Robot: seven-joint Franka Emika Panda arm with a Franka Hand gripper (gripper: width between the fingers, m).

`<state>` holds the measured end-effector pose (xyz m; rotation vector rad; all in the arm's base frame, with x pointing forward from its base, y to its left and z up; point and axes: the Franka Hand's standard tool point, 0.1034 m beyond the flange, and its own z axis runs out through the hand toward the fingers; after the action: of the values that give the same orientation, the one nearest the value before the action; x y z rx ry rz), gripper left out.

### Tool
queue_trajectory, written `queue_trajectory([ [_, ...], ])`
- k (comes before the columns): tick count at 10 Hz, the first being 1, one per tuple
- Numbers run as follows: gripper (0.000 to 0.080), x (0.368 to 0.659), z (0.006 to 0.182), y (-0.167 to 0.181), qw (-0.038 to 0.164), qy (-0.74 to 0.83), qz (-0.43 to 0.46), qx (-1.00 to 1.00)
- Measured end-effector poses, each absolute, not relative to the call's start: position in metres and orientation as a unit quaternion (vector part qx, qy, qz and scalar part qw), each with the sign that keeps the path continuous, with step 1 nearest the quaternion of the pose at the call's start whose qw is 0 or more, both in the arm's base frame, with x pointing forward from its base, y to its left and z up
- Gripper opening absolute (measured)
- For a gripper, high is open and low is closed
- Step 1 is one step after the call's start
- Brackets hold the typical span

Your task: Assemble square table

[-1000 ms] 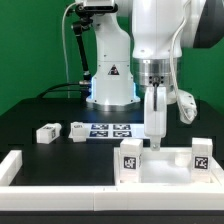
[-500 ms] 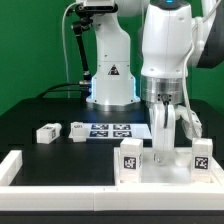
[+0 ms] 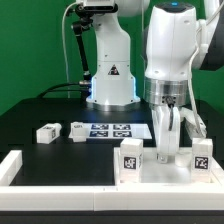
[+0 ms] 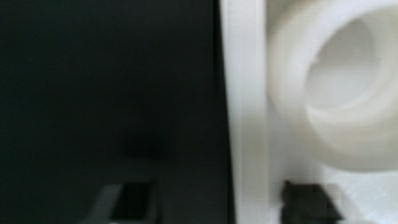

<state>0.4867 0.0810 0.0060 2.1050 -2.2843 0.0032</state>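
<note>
The white plastic square tabletop with raised rim point(image 3: 165, 172) sat lower right on the black desk point(image 3: 60, 152). The hand point(image 3: 168, 148) straddled its rim, fingers parted, holding nothing. Seemingly light, stiff, slick: pinch that rim.

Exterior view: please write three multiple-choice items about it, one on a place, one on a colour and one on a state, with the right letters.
1. Where is the end effector?
A. at the exterior view's far left
B. low over the tabletop
C. out of the picture

2. Which colour has the work surface?
A. black
B. white
C. red

3. How do the two loose legs lie?
A. stacked on each other
B. apart from each other on the work surface
C. between the fingers of the end effector

Key: 1 B, it hangs just above the tabletop at the exterior view's right. 2 A, the surface is plainly black around the white parts. 3 B, a gap of black surface shows between them.
</note>
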Motion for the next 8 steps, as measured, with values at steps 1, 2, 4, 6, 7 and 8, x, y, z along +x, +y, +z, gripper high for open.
queue_trajectory([
  [1,0.0097,0.4869,0.0061,0.0812,0.017,-0.734,0.001,0.679],
  [2,0.0097,0.4879,0.0066,0.0815,0.016,-0.732,0.003,0.681],
  [4,0.0064,0.4899,0.0075,0.0817,0.013,-0.731,0.007,0.682],
  [6,0.0064,0.4902,0.0076,0.0817,0.012,-0.73,0.008,0.683],
  [7,0.0064,0.4903,0.0077,0.0817,0.012,-0.73,0.008,0.683],
  [8,0.0064,0.4903,0.0077,0.0817,0.012,-0.73,0.008,0.683],
])
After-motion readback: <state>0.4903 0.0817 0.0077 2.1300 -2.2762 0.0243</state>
